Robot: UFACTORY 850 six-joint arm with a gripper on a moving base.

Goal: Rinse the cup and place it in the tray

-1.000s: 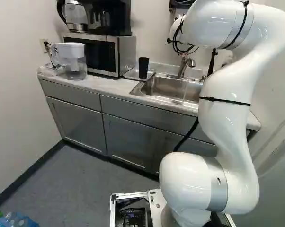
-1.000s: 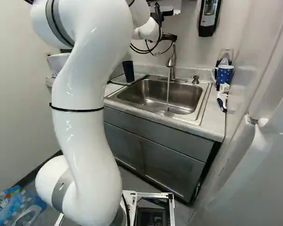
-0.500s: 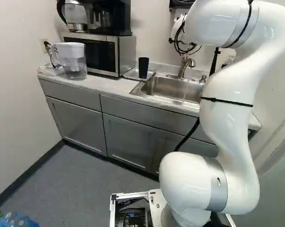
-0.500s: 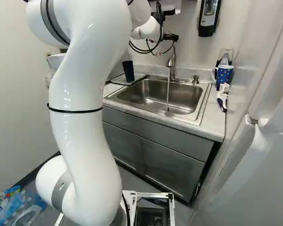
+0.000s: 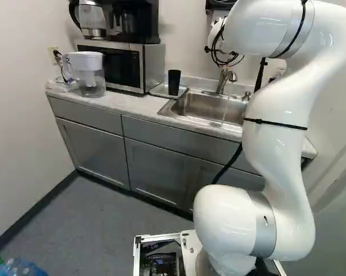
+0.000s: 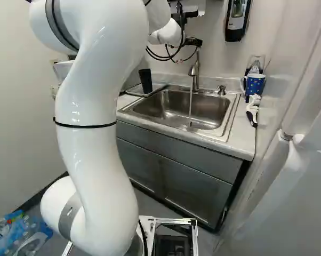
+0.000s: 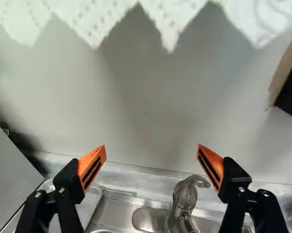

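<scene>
Wide open, with nothing held between its orange pads (image 7: 92, 167), the black gripper (image 6: 192, 41) points at the wall (image 7: 146, 111) above the faucet (image 6: 194, 72), upper middle of the right base view. Water runs into the stainless-steel sink (image 6: 171, 106). Upper middle in the left base view, the black tumbler (image 5: 173, 82) stands upright on the metal tray (image 5: 160, 90).

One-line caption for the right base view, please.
White arm by the sink, faucet running, black cup standing on the tray.
</scene>
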